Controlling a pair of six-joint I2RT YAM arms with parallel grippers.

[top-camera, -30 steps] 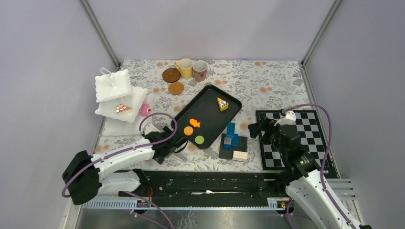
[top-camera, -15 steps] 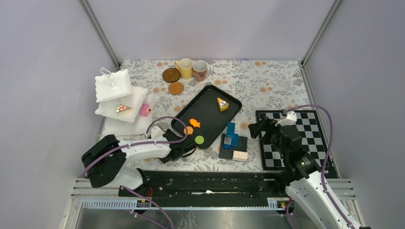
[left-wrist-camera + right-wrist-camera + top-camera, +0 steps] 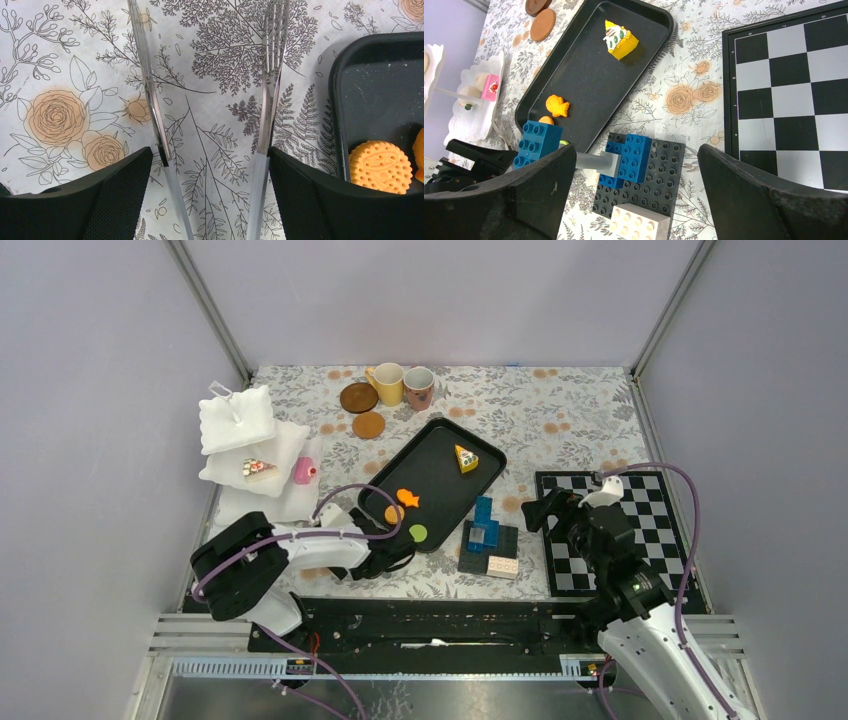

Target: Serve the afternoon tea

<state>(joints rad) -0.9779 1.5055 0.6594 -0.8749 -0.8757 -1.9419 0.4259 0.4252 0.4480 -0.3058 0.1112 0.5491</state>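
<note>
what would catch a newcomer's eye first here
The black tray in the centre, holding a yellow cake slice and cookies, draws the eye first. At its near left corner the left gripper straddles the metal tongs; a blue and black brick stack stands right of the tray.

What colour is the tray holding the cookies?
Black. The tray shows best in the right wrist view.

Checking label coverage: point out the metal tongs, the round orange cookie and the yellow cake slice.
metal tongs (image 3: pixel 266 125), left wrist view, shaft of the right-hand arm.
round orange cookie (image 3: pixel 380 166), left wrist view, centre of its top face.
yellow cake slice (image 3: pixel 621 41), right wrist view, middle of the slice.
</note>
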